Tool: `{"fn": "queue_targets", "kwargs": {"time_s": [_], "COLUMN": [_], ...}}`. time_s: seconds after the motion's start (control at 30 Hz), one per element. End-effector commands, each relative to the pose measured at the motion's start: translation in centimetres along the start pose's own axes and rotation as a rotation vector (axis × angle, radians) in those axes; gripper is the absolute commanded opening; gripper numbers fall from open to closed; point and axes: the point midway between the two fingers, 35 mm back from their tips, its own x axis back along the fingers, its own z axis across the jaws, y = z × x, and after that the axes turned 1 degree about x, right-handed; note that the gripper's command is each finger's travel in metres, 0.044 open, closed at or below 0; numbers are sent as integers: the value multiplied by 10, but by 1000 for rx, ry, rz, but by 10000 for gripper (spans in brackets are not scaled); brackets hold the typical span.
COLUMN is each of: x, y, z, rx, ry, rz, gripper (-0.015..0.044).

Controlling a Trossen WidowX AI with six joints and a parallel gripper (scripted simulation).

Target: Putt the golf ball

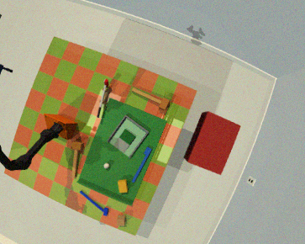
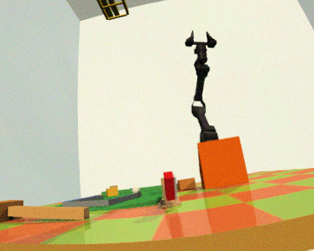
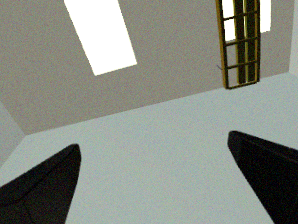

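Observation:
The red putter, with its red head (image 1: 106, 82) (image 2: 169, 186), rests in a small stand at the upper left edge of the green field (image 1: 95, 168); its shaft slants down to a dark grip. The white golf ball (image 1: 107, 166) (image 2: 136, 190) sits on the field's lower left part. A grey-rimmed square with pale inner surfaces around a dark green centre (image 1: 128, 135) is on the field; which part is ramp or raised green is unclear. My gripper (image 2: 200, 33) (image 3: 156, 144) is open and empty, pointing up high above the orange pedestal, far from putter and ball. It is outside the top view.
The arm stands on an orange pedestal (image 2: 223, 162). A blue putter (image 1: 142, 164) and yellow block (image 1: 123, 186) lie on the field. Another blue putter (image 1: 94, 203), wooden mallets (image 1: 150, 98) (image 1: 76, 157) and a wooden block (image 1: 122, 220) lie around it. A red box (image 1: 212, 143) stands right.

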Motion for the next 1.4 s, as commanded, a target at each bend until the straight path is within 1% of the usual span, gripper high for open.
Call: {"fn": "queue_targets", "kwargs": {"time_s": [0.0, 0.13, 0.27, 0.4, 0.53, 0.77, 1.0, 1.2, 1.37], "x": [1, 8, 24, 51, 86, 165, 267, 360, 401], "y": [-54, -94, -147, -194, -236, -295, -334, -352, -357], "z": [-41, -76, -120, -166, -212, -285, -342, -373, -381], "rx": [122, 211, 310, 398, 473, 571, 593, 566, 545], "ry": [-94, -158, -227, -290, -347, -426, -501, -539, -537], "rz": [142, 259, 421, 589, 762, 1078, 1407, 1688, 1809], "gripper": [440, 440, 440, 440, 440, 440, 440, 440, 440]}}
